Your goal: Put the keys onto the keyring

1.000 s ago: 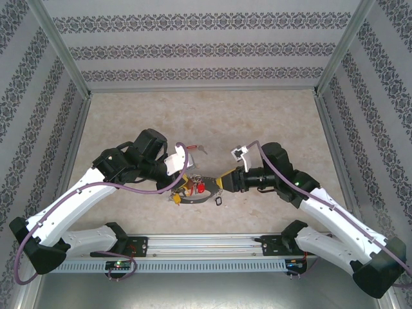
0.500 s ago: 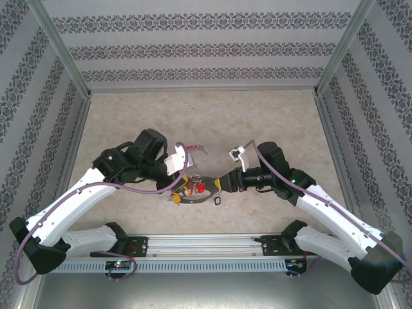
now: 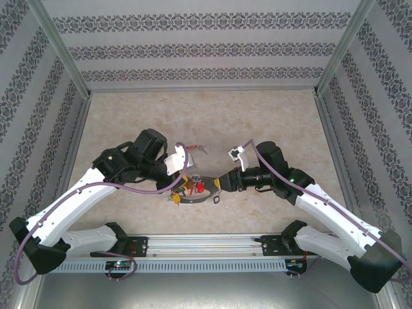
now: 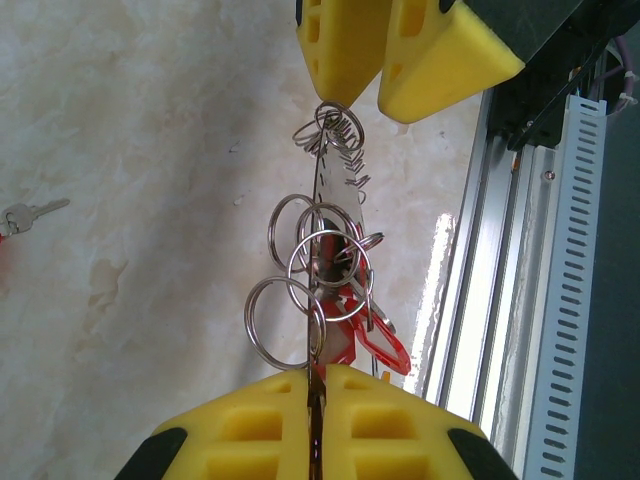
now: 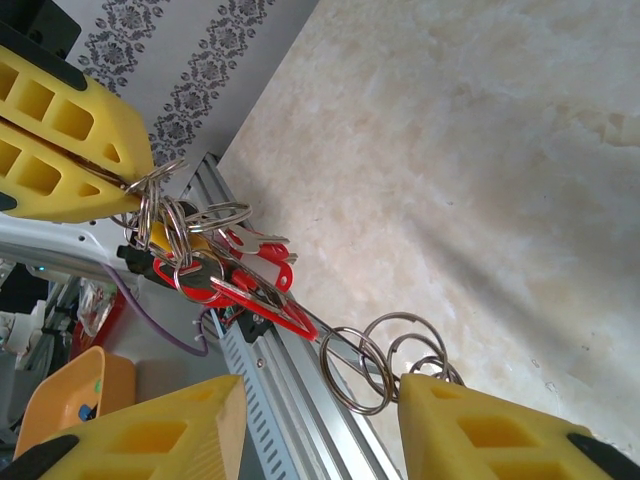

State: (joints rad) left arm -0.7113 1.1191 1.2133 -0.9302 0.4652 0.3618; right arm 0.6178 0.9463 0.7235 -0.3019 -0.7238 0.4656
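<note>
Right pincer (image 4: 368, 100) edged leftward; keyring (image 4: 328, 185) apparently runs lengthwise toward left pincer (image 4: 318, 400).

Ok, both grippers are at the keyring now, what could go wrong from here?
The left gripper pinches the keyring edge-on by a thin sliver; a pull from the right gripper could twist it loose. The right gripper's jaws stand open at the bunched split rings, so closing may catch several.
</note>
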